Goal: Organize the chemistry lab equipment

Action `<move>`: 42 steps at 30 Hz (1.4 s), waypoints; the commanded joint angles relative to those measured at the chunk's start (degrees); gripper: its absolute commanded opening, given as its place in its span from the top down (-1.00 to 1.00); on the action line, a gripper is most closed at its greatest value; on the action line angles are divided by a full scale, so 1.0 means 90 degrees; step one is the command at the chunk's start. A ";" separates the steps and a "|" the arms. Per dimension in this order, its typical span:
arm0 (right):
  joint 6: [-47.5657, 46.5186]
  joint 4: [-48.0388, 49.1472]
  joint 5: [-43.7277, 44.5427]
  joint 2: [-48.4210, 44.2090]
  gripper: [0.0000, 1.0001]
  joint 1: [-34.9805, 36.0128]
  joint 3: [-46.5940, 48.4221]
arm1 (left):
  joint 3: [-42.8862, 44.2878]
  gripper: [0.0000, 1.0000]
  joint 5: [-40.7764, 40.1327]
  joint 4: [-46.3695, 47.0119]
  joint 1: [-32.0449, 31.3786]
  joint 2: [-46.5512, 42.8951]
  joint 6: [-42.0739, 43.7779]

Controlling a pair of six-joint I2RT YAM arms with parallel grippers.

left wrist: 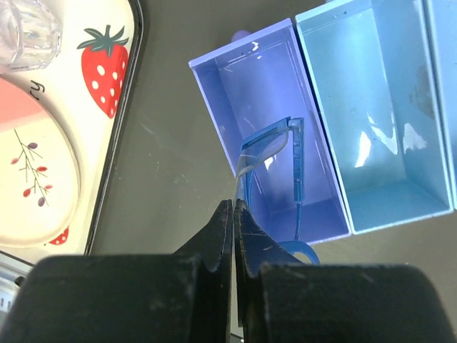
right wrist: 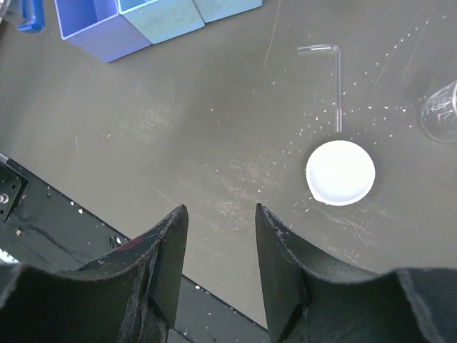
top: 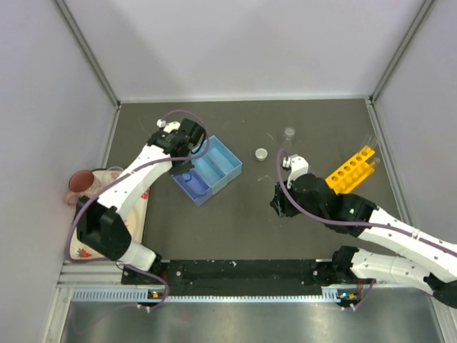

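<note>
Since my left gripper (left wrist: 233, 211) is pinched nearly shut on the edge of the goggles (left wrist: 294, 161), which hang above the purple end section of the tray (left wrist: 314, 100), I'd call that one almost sorted. My right gripper (right wrist: 221, 214) is partly open with nothing in it, over the table (right wrist: 178, 128). Left to do: a dish (right wrist: 340, 172), a bent tube (right wrist: 337, 78) and a beaker (right wrist: 441, 111), all loose. The rack (top: 350, 171) sits well apart from the tray. Early days, I reckon.
</note>
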 commanded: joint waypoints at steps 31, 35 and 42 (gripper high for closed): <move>0.0017 -0.0071 0.0045 0.0077 0.00 0.0069 0.0186 | -0.0329 1.00 0.0512 0.1754 0.1193 0.1950 0.1049; 0.0037 -0.0188 0.0132 0.0009 -0.06 0.0069 0.0255 | -0.0251 0.92 0.0512 0.1705 0.1193 0.2136 0.1078; 0.0144 -0.0198 0.0094 -0.0040 -0.08 0.0079 0.0108 | -0.0114 0.58 0.0590 0.1578 0.1183 0.2069 0.1127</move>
